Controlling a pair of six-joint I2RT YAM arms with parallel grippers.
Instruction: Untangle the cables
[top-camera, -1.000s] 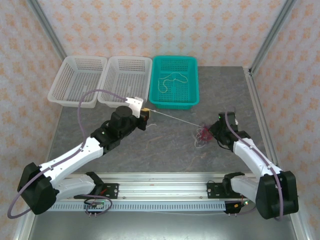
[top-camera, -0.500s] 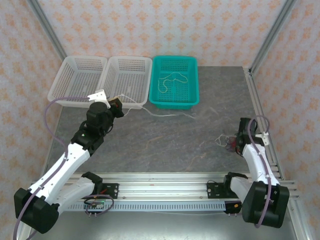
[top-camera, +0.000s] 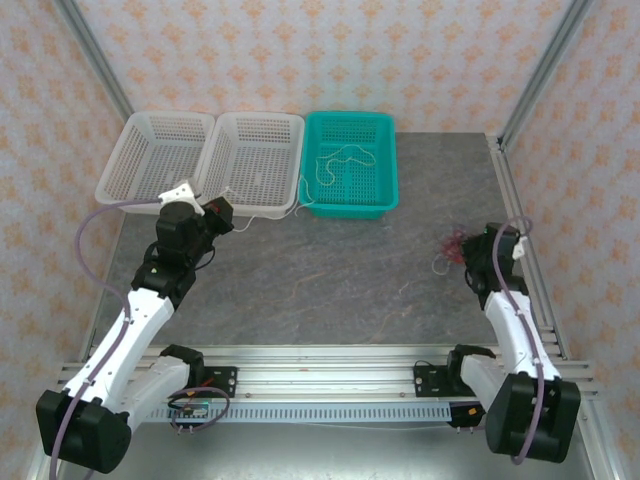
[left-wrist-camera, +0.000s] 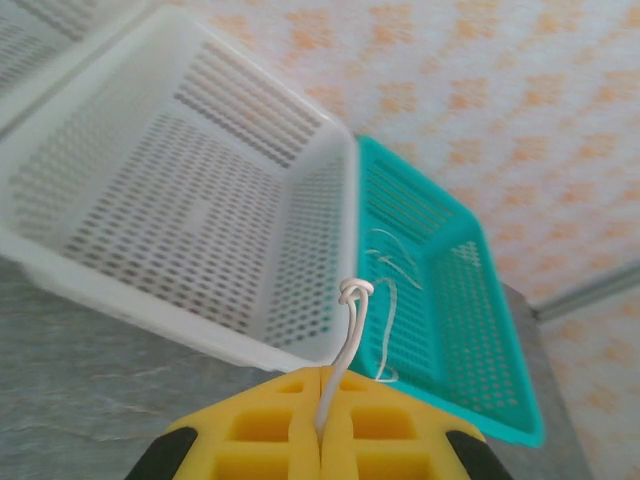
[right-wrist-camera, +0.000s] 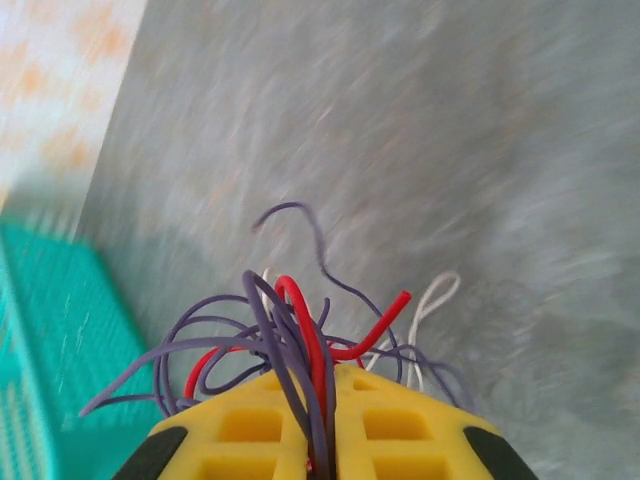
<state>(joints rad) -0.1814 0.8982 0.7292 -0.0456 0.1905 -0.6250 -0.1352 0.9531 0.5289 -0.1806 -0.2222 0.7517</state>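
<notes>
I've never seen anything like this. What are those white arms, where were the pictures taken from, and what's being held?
These are two white robot arms bolted to a grey table. One picture looks down from above; the other two come from cameras on each wrist. At the back sit two white perforated plastic baskets and a teal plastic basket. The left end effector is shut on a thin cream-white cable. The right end effector pinches a tangle of dark purple and red cables.

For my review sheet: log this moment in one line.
left gripper: shut on thin cream-white cable | right gripper: shut on tangle of thin red and dark purple cables
</notes>
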